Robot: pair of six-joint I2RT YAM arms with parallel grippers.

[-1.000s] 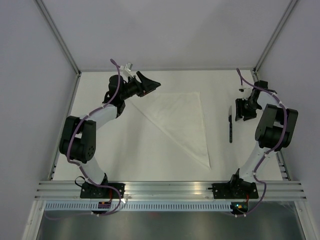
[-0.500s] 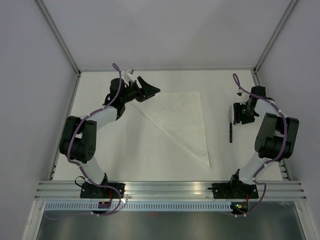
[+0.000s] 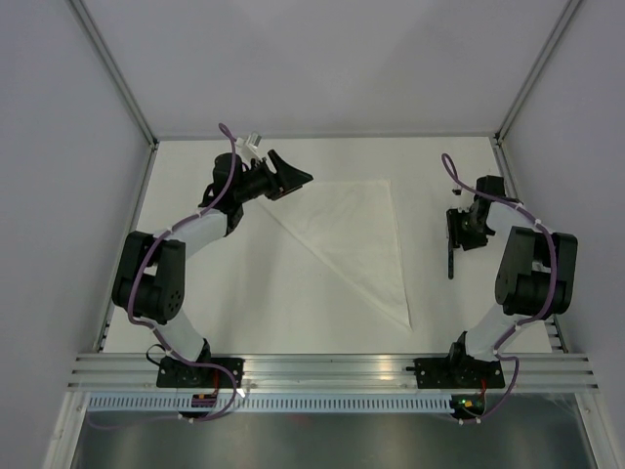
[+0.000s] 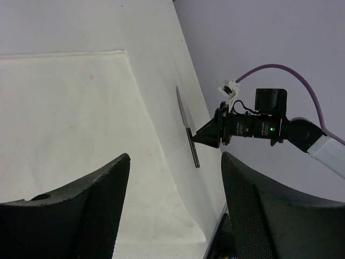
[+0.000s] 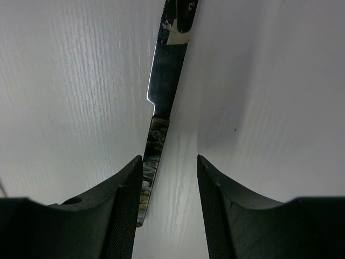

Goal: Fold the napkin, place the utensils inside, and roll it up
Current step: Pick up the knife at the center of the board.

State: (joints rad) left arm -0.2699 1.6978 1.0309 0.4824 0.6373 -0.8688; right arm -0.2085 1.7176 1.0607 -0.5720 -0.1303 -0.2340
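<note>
Right gripper (image 5: 170,162) open over the knife (image 5: 164,81); left gripper (image 3: 293,177) open by the napkin's (image 3: 361,234) far corner.
Nearest in the top view, the napkin's sharp tip points to the lower right. It lies folded into a triangle on the white table (image 3: 244,303), mid-frame. Right of it and apart from it, the knife lies flat, dark handle toward the bottom. My right fingers (image 5: 121,208) stand apart low over it. The handle runs close along the left one, and I can't tell if they touch. Farthest, at the upper left, my left gripper hangs beside the napkin's upper-left corner, jaws wide, holding nothing.
</note>
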